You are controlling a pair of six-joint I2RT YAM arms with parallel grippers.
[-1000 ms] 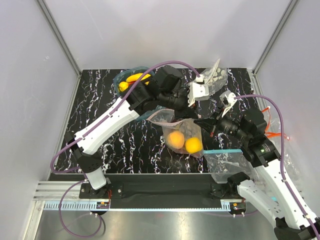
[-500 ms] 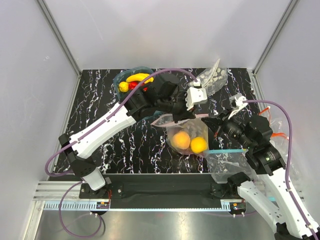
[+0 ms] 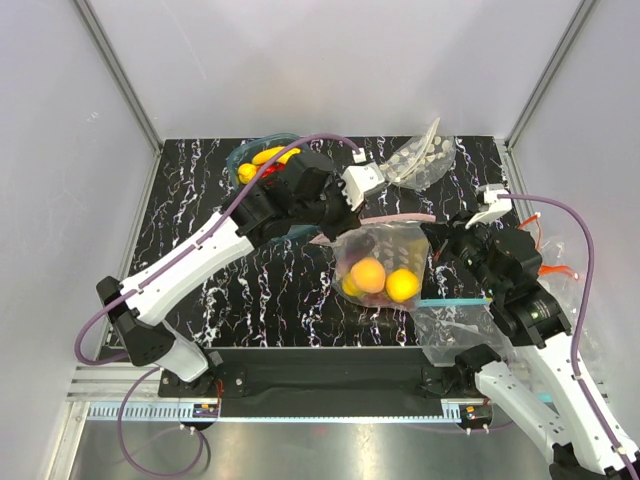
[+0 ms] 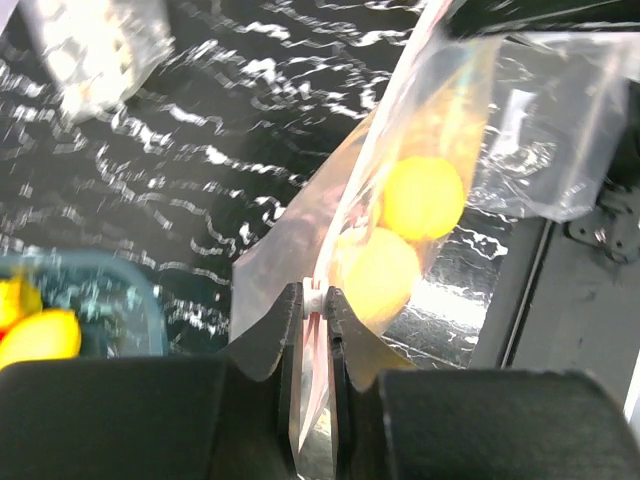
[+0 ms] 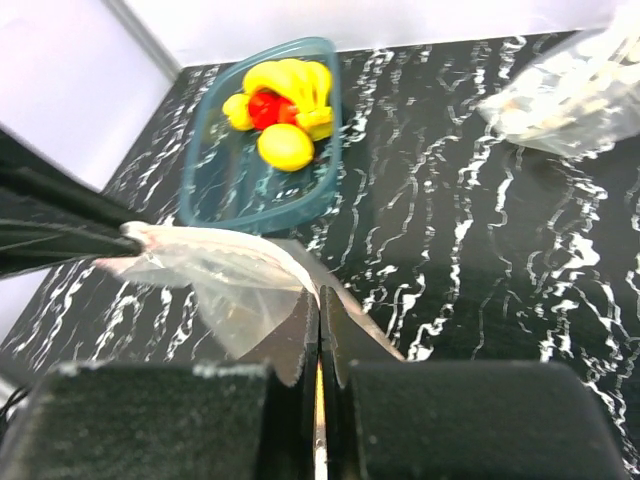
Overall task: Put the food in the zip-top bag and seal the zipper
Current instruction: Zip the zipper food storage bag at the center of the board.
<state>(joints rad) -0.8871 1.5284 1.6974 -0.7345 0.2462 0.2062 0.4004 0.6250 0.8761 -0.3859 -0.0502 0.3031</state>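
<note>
1. Clamped in the left tool [image 4: 315, 297], jaws all but closed with only thin plastic between them: one end of the mouth of the zip-top bag [image 3: 385, 250].
2. Pinched the same way in the right tool [image 5: 320, 305], jaws drawn nearly together on a fold of film: the opposite end of the mouth.
3. Stretched between the two tools, running roughly level across the middle of the bench [image 3: 200, 200]: the zipper [image 3: 400, 217], pink-red, with the bag hanging below it.
4. Sunk to the bottom of the bag, side by side and touching: two orange rounds [image 3: 368, 274]. Cannot tell whether the bag's bottom rests on the bench.
5. Lying at the far left of the bench, close beside the bag: a teal tub [image 5: 230, 185] holding a banana [image 5: 290, 80], a lemon [image 5: 285, 146] and a red piece [image 5: 265, 108].
6. Resting near the right arm's base, just beside the hanging bag: a clear bag with a teal-blue strip [image 3: 450, 325].
7. Sitting at the far edge, beyond both tools: a small bag of pale pieces [image 3: 420, 160].
</note>
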